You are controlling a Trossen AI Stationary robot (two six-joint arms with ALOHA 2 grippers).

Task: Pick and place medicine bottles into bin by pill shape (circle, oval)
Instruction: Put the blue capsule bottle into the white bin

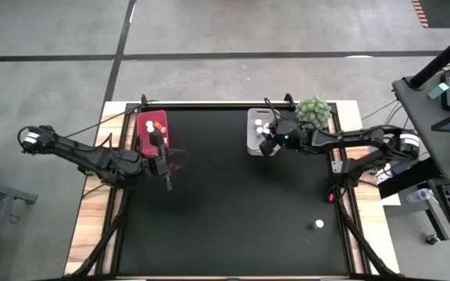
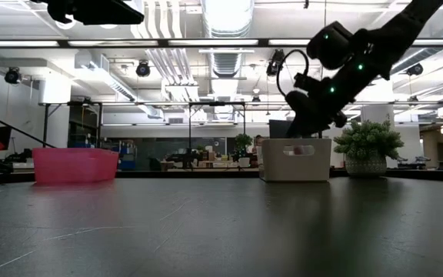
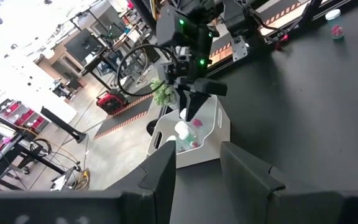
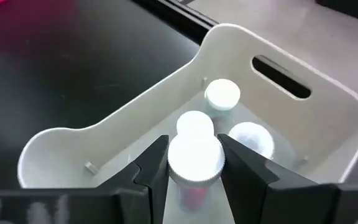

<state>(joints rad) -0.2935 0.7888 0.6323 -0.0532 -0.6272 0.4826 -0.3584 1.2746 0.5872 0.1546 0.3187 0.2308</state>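
Vial upright, white cap up, sits clamped in our right gripper directly above the white bin. Our left gripper waits beside the pink bin, fingers narrowly parted and empty.

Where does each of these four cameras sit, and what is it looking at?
High: overhead, straight down; both arms, white bin, pink bin.
Low: table height, looking level; right hand over white bin.
Left wrist: behind left hand, toward white bin.
Right wrist: down past right hand holding a bottle.
All four show the white bin.
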